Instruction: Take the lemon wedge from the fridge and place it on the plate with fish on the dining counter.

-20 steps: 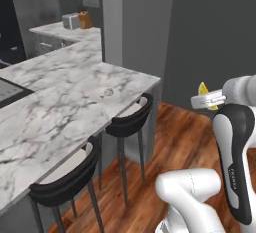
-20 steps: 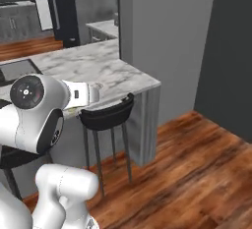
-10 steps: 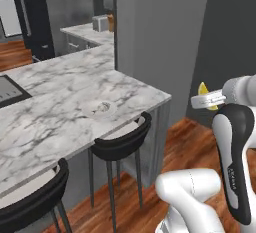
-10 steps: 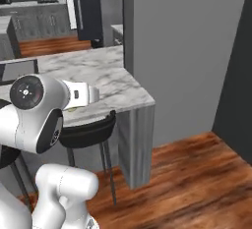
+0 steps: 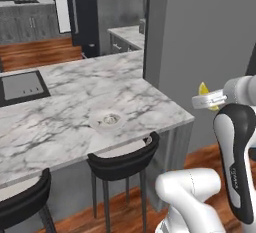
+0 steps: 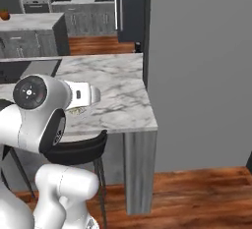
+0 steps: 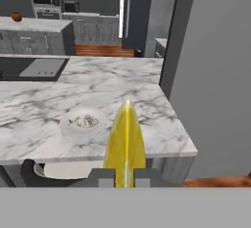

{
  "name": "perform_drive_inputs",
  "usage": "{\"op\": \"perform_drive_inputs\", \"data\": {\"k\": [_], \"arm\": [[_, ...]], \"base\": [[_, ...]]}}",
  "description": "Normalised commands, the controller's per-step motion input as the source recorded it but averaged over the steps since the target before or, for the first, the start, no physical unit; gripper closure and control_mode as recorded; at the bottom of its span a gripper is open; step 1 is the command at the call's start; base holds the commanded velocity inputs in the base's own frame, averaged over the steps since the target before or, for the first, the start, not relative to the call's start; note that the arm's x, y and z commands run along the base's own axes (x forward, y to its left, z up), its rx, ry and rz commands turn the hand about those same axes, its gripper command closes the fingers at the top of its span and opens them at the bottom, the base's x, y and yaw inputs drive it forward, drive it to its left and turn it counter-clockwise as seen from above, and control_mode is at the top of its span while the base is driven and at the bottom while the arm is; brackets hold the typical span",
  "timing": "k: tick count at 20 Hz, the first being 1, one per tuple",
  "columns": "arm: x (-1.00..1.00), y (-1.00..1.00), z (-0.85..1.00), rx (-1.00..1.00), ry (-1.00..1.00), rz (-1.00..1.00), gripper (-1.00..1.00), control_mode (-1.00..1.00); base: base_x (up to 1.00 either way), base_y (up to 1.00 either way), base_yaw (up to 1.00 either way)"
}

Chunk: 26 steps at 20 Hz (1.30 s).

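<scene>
Kitchen, white marble bench (image 5: 60,112) with black stools (image 5: 125,157) along its near edge. Plate with fish (image 7: 82,123) sits on it near that edge. My tool (image 7: 124,175) is clamped on the lemon wedge (image 7: 126,141), held in air, right of plate, off the bench.

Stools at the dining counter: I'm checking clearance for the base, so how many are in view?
2. One stool stands tucked under the dining counter near its end; a second stool is at the left base view's lower left edge. More may be out of frame.
</scene>
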Motion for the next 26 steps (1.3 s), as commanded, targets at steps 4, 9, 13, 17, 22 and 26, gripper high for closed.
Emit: {"op": "perform_drive_inputs", "data": {"k": [4, 9, 13, 17, 22, 26], "arm": [[0.00, 0.00, 0.00, 0.00, 0.00, 0.00, 1.00, 1.00], [0.00, 0.00, 0.00, 0.00, 0.00, 0.00, 1.00, 1.00], [0.00, 0.00, 0.00, 0.00, 0.00, 0.00, 1.00, 1.00], [0.00, 0.00, 0.00, 0.00, 0.00, 0.00, 1.00, 1.00], [0.00, 0.00, 0.00, 0.00, 0.00, 0.00, 1.00, 1.00], [0.00, 0.00, 0.00, 0.00, 0.00, 0.00, 1.00, 1.00]], "base": [[0.61, -0.26, 0.07], [0.72, -0.14, 0.17], [0.37, 0.03, 0.33], [0.54, -0.01, 0.11], [0.95, -0.02, 0.00], [1.00, -0.02, 0.00]]}}
